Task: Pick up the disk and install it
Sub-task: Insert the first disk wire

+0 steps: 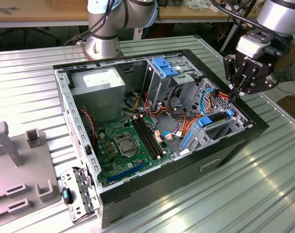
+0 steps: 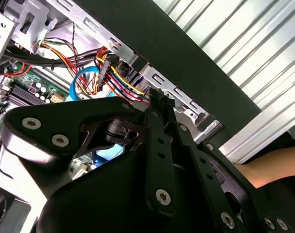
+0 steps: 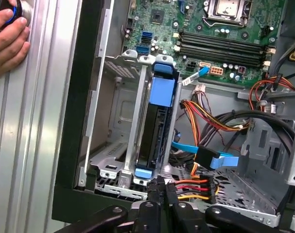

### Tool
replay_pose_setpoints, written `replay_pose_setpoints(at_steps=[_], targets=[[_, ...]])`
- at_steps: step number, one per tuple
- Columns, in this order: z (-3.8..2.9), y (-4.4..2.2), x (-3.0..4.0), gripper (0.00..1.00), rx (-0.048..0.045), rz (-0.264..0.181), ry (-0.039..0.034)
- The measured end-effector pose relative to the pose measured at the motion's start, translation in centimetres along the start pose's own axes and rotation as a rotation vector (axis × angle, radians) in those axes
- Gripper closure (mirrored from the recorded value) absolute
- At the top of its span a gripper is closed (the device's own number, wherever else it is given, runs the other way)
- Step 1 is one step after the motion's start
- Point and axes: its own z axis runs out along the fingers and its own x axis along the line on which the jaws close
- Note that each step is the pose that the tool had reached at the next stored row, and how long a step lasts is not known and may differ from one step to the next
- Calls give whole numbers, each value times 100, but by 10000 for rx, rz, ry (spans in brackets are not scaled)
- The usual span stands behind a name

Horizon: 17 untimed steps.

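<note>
**A:** Where is your hand?

**B:** Your hand (image 1: 233,93) hangs at the exterior view's right, over the rim of the open computer case (image 1: 186,167), which lies on the ribbed metal table (image 1: 220,204).

**A:** How far open is it?

**B:** You have its tips drawn together, with no gap showing in either wrist view. They sit right at a bundle of red, orange and yellow wires (image 3: 186,187). Whether a wire is pinched between them, I cannot tell.

**A:** And the disk?

**B:** Your disk (image 3: 155,131) stands on edge in the metal cage (image 3: 113,121) inside the case, with its blue frame around it, just beside the hand's tips.

**A:** Anything else?

**B:** In the first wrist view, a person's fingers (image 3: 11,34) rest on the table outside the case.
</note>
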Motion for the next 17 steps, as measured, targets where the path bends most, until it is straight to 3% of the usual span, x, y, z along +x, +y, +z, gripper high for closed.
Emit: replay_pose_setpoints(at_steps=[4,9,13,15,17], targets=[[1,2,-1,84,-53,700,37],[6,14,-13,84,-77,1035,53],[28,22,-16,84,-120,1608,85],[31,51,-21,84,-123,1635,87],[37,120,-34,84,-118,1635,87]])
